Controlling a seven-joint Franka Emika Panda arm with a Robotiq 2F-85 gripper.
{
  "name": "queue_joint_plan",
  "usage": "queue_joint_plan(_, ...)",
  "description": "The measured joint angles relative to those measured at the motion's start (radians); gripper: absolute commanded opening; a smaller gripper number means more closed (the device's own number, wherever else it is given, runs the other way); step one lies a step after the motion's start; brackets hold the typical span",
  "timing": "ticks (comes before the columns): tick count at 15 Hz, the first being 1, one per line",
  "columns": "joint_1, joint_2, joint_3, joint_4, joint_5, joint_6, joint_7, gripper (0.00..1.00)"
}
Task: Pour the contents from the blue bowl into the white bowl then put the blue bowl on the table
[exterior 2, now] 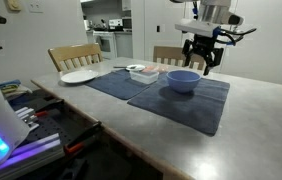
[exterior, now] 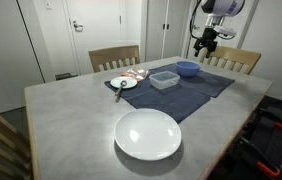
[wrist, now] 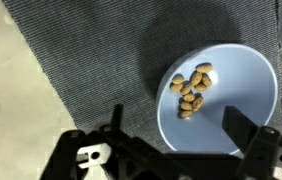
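1. Pale walls and white doors form the background behind my workspace.
2. Table [exterior: 61, 115]: the pale grey stone-look top fills both exterior views. Wooden chairs [exterior: 114, 57] stand at its far side.
3. Dark blue cloth mat [exterior: 186, 95]: it lies flat on the table and carries the smaller items.
4. Large white plate [exterior: 148, 135]: it sits on the bare tabletop, well apart from the mat items.
5. Translucent container [exterior: 164, 79]: square, on the mat, just beside the blue bowl. A small plate [exterior: 123, 83] lies near it.
6. Blue bowl [exterior 2: 183, 80]: it stands upright on the mat. My wrist view shows it directly under the camera, offset toward one finger.
7. Gripper [exterior 2: 201, 68]: it hangs above the blue bowl, clear of the rim. Its fingers [wrist: 118, 115] are spread wide and hold nothing.
8. Nuts [wrist: 191, 90]: a small brown cluster lies inside the blue bowl, to one side of its centre. I cannot tell their exact kind.
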Motion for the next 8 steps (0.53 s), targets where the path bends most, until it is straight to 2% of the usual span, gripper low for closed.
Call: queue_joint_plan(8, 0.015, 0.07, 0.009, 0.022, -0.139, 0.032, 0.12, 1.0)
